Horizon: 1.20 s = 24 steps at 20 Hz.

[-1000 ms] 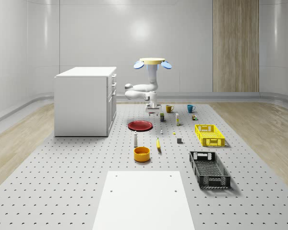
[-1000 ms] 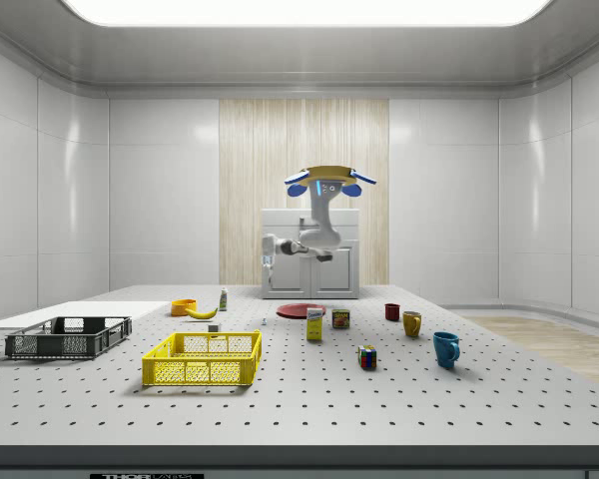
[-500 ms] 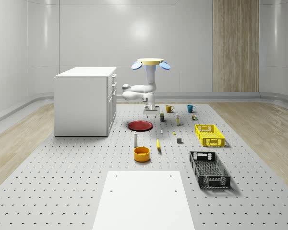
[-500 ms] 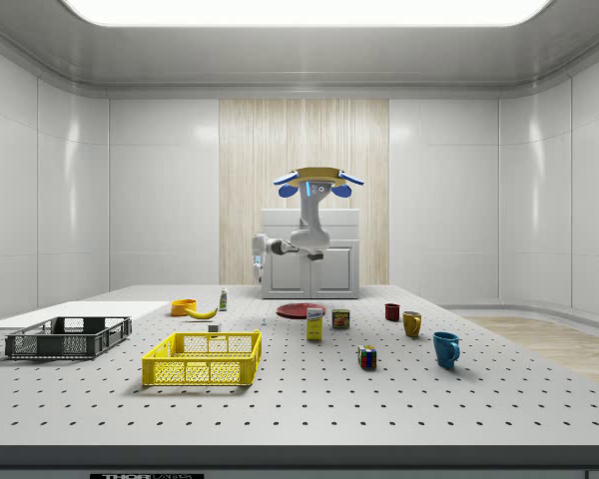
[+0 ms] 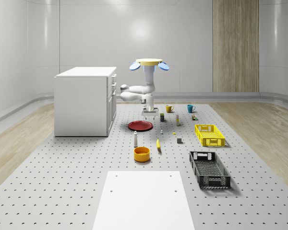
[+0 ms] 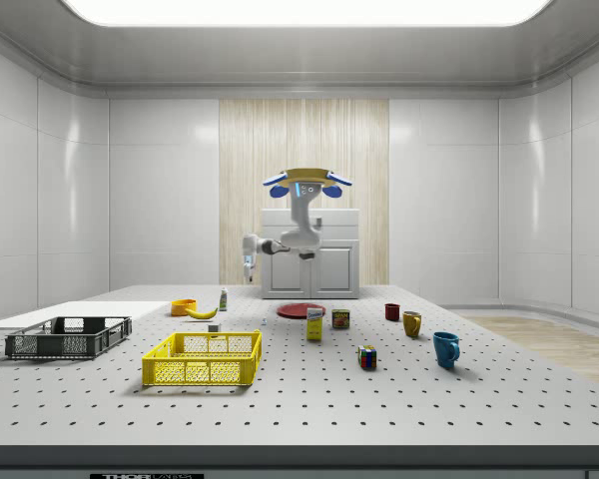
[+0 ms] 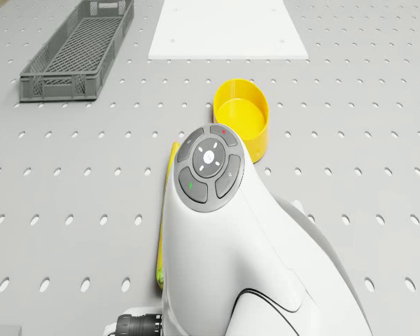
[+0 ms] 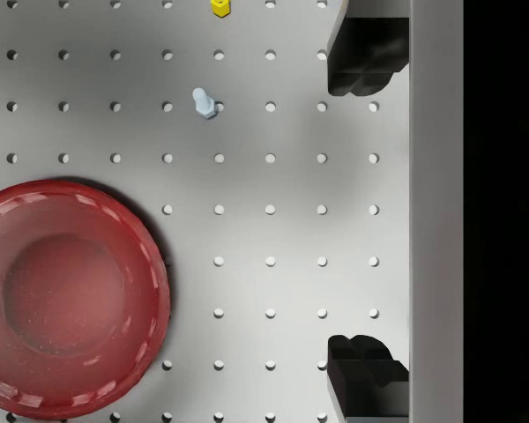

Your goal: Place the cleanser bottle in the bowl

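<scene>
One white cabinet [image 5: 85, 100], one small white cleanser bottle [image 5: 135, 139] standing just behind one orange-yellow bowl [image 5: 141, 154], one red plate [image 5: 140, 125], one banana [image 5: 158, 144], two mugs and two mesh crates, yellow [image 5: 209, 134] and black [image 5: 209, 168], are counted on the grey perforated table [image 5: 62, 182]. The robot arm [image 5: 150, 63] is seen hovering beyond the plate, its gripper [image 8: 363, 211] spread wide and empty. White walls are seen around.
</scene>
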{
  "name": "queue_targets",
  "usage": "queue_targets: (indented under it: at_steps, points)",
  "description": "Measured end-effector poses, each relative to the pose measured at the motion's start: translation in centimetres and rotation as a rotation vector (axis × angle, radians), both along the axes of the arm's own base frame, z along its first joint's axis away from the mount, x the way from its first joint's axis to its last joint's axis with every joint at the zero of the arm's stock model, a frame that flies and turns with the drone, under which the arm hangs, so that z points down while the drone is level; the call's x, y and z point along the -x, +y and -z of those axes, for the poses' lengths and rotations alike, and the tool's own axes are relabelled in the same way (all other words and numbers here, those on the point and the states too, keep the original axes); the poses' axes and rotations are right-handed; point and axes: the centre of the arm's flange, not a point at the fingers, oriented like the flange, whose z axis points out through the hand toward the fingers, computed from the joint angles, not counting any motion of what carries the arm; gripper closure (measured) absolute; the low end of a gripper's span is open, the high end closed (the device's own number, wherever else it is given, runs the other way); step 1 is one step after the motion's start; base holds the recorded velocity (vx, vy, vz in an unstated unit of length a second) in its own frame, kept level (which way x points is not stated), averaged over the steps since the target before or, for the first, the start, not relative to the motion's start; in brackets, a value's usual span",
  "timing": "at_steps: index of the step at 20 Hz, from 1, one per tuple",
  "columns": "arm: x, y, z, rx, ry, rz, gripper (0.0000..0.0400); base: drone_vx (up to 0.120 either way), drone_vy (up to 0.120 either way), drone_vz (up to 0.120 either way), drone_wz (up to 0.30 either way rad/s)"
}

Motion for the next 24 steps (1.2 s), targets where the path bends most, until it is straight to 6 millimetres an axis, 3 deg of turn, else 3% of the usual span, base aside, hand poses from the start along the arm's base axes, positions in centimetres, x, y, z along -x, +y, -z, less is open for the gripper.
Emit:
queue_targets:
  at_steps: [6,24]
  points:
    - [0.0,0.0,0.0,0.0,0.0,0.0,0.0,0.12,-0.107,0.0,0.0]
    - [0.0,0.0,0.0,0.0,0.0,0.0,0.0,0.12,0.0,0.0,0.0]
